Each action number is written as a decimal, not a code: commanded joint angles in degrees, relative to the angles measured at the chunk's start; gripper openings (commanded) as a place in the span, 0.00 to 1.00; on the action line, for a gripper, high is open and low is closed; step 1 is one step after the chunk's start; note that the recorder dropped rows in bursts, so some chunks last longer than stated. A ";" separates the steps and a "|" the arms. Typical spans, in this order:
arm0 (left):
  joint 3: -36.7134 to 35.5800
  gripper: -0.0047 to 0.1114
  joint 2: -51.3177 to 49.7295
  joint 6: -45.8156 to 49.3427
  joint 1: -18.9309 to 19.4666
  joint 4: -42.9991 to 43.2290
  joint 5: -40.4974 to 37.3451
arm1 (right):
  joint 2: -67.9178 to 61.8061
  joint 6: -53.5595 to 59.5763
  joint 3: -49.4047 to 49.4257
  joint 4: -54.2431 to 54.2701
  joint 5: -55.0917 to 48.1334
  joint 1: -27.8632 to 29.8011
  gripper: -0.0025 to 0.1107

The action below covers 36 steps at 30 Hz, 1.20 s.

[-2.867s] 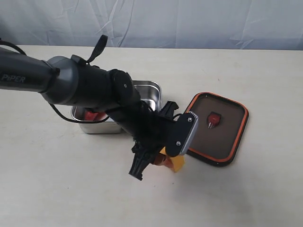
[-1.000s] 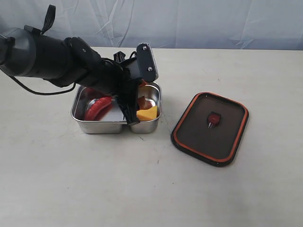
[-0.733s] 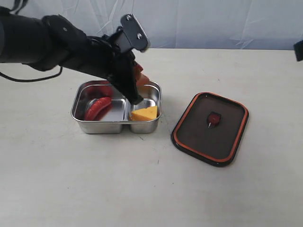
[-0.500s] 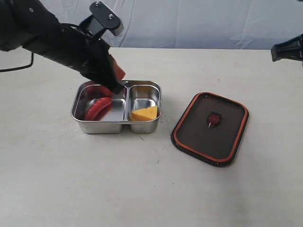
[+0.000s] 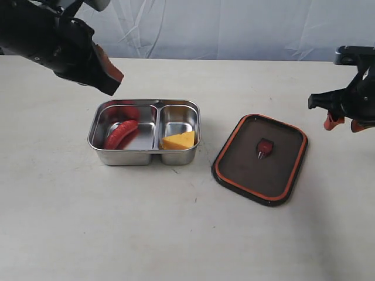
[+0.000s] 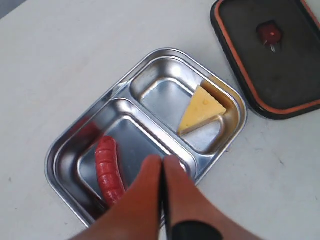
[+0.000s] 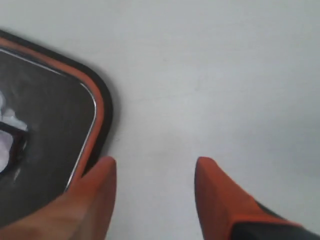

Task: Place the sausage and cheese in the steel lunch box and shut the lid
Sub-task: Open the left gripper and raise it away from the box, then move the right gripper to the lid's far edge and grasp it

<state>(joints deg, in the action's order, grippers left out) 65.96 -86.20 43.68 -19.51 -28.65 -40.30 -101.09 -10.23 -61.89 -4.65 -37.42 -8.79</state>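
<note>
The steel lunch box (image 5: pixel 145 158) sits left of centre on the table. The red sausage (image 5: pixel 120 133) lies in its left compartment and the yellow cheese (image 5: pixel 179 140) in its right one. The dark lid (image 5: pixel 240 175) rests upside down on the table to the right, orange rim and valve tab (image 5: pixel 265 146) facing up. My left gripper (image 5: pixel 111 79) hovers above and behind the box's left end, shut with nothing in it. In the left wrist view the box (image 6: pixel 230 130), sausage (image 6: pixel 108 170), cheese (image 6: pixel 200 111) and lid (image 6: pixel 295 65) lie below the left gripper (image 6: pixel 162 165). My right gripper (image 5: pixel 343 123) hangs open just right of the lid (image 7: pixel 55 130).
A pale wrinkled cloth backdrop (image 5: pixel 234 29) runs along the table's far edge. The beige tabletop (image 5: pixel 176 234) stretches bare in front of the box and lid.
My left gripper left the cheese in the box's right compartment, rose and drew back to the upper left. My right gripper came in from the right edge toward the lid.
</note>
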 commanded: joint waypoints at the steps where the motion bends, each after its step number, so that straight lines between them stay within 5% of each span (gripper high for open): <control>1: 0.18 0.04 0.82 -0.45 0.05 -1.27 -3.13 | -4.17 0.90 -0.28 1.48 4.43 0.31 0.46; 15: 0.18 0.04 0.82 -1.30 0.05 -1.27 -3.00 | -9.57 10.73 -2.09 17.12 10.37 0.05 0.46; 36: 0.18 0.04 0.82 -1.53 0.05 -1.27 -3.28 | -18.67 13.19 -9.42 16.72 3.54 -2.69 0.41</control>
<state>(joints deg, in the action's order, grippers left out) 65.96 -85.82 42.55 -19.51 -29.00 -43.32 -119.22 2.54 -71.01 12.12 -33.52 -11.33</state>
